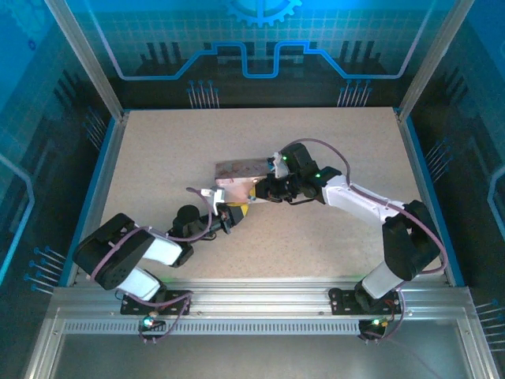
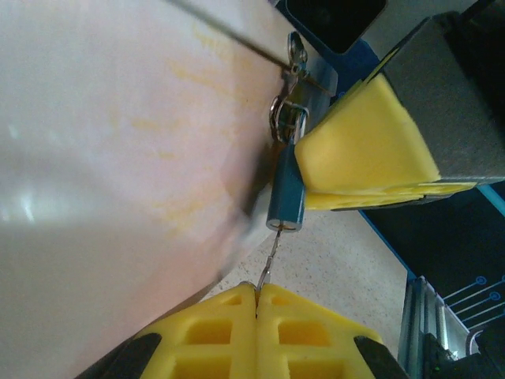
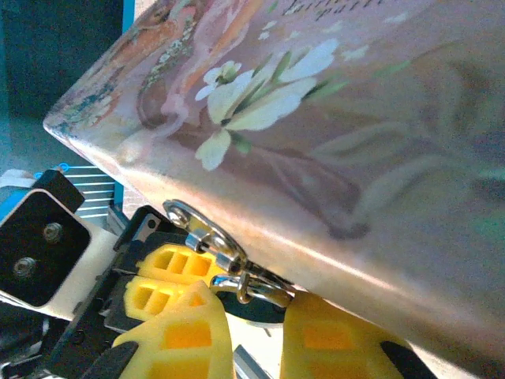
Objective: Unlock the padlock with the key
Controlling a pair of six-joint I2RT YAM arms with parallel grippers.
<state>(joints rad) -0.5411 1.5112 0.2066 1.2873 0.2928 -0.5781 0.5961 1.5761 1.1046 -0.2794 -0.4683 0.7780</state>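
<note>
Padlock (image 2: pixel 286 193) hangs from the hasp (image 2: pixel 284 106) on the edge of the pink tin (image 2: pixel 118 158), and the key (image 2: pixel 270 257) stands with its tip at the keyhole in the padlock's bottom end. The left gripper (image 2: pixel 256 296) is clenched on the other end of the key. The right gripper (image 2: pixel 316 181) has its yellow pads touching or just beside the padlock body; whether they really press it, I cannot tell.

The step in hand, I judge, is to push the key into the keyhole. You should push the key straight in along its own line, slowly and without side pull, because such a thin key can bend or slip out of the pads. Keep the padlock steady with the right arm.

The tin looks closed, its hasp rings joined by the padlock; what is inside is hidden.
</note>
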